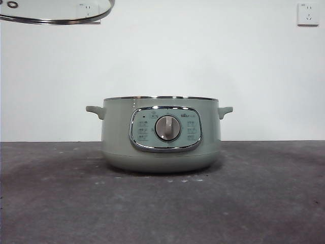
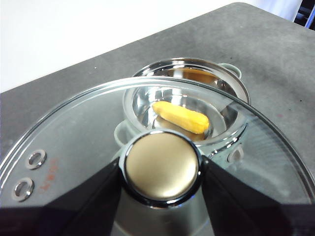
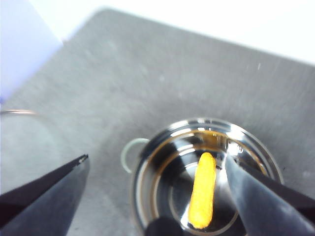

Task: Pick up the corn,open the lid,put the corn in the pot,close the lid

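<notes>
The sage-green pot (image 1: 161, 134) stands on the grey table with its dial facing me and no lid on it. The corn (image 2: 180, 117) lies inside the pot on its shiny bottom; it also shows in the right wrist view (image 3: 203, 191). My left gripper (image 2: 161, 169) is shut on the knob (image 2: 162, 167) of the glass lid (image 1: 56, 11), holding it high above the table, up and to the left of the pot. My right gripper (image 3: 160, 169) is open and empty above the pot (image 3: 206, 182).
The grey table (image 1: 264, 203) stretches around the pot. A white wall with two power sockets (image 1: 307, 13) stands behind. The table's far edge shows in the left wrist view (image 2: 74, 64).
</notes>
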{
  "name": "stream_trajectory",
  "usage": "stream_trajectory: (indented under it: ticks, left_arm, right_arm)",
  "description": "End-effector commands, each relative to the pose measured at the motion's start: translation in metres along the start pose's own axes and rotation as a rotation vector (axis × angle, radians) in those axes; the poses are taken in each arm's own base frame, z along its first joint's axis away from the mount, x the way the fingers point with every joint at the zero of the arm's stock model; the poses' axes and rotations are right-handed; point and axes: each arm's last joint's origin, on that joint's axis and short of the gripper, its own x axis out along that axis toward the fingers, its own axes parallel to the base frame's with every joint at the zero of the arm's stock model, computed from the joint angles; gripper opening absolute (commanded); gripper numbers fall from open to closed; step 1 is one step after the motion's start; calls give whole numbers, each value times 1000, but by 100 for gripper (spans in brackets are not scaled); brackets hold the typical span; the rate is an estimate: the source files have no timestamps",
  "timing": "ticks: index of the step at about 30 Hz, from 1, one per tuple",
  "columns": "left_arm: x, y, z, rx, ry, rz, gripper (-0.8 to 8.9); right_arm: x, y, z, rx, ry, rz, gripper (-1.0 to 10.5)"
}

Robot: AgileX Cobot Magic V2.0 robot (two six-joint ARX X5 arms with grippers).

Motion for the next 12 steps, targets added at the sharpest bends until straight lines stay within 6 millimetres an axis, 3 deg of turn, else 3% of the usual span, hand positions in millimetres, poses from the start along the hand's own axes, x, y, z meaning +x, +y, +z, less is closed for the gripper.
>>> stream_trajectory:
  ticks: [1,5,12]
  left_arm:
    - [1,-2,12,34,-86,-16,-8]
    - [13,-3,17,50,-102,-43,-8]
    - [48,-8,28,73,-99,-106,-8]
  right_arm:
    - [-34,16,-7,-31,10,23,464]
    - [-76,27,-25,-73,32,-8,464]
    - [-131,31,-98,-77,156,-52,464]
